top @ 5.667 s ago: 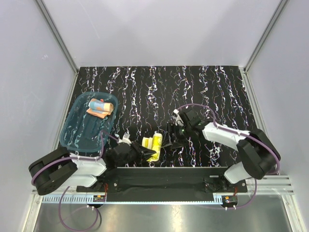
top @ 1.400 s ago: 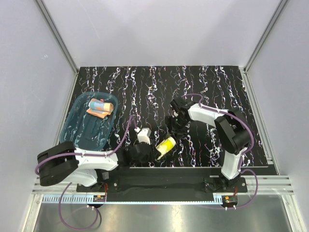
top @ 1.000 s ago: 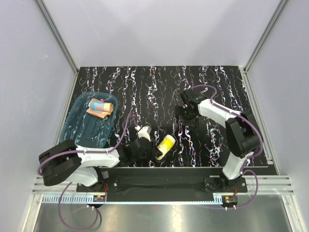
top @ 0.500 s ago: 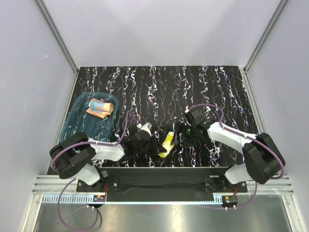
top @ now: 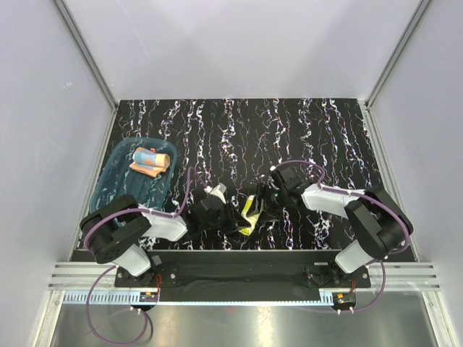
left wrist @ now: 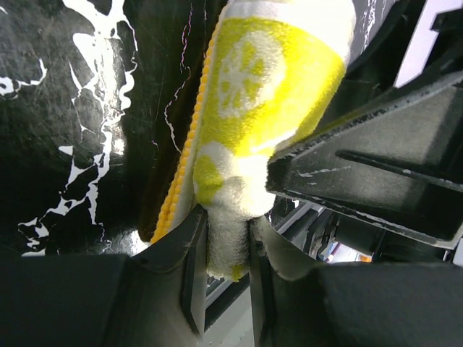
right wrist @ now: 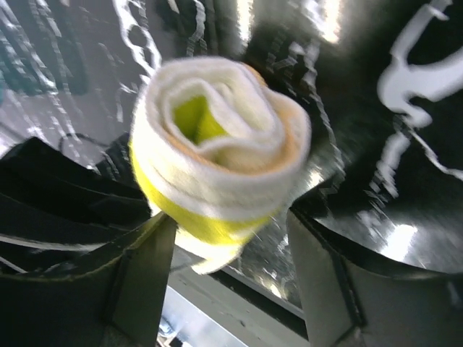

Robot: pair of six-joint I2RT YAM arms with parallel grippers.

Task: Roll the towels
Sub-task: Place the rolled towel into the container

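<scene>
The yellow towel (top: pixel 251 212) is a tight roll near the table's front edge, held between the two grippers. My left gripper (top: pixel 237 219) is shut on its cream near end (left wrist: pixel 228 238), with one finger (left wrist: pixel 189 253) on each side. The yellow towel (right wrist: pixel 217 137) shows end-on in the right wrist view, a cream and yellow spiral. My right gripper (right wrist: pixel 231 220) straddles it with jaws open; the left finger (right wrist: pixel 148 271) is close to the roll and the right finger (right wrist: pixel 325 275) stands apart. The orange-pink towel (top: pixel 150 160) lies rolled in the tray.
The translucent teal tray (top: pixel 123 199) sits at the left of the black marbled table (top: pixel 318 130). The table's front edge and the arms' base rail (top: pixel 246 264) run just below the roll. Grey walls enclose the table at the back and sides.
My right gripper has come down from the back right to the yellow roll and its jaws have narrowed around it. The left gripper kept hold and swung the roll slightly.
</scene>
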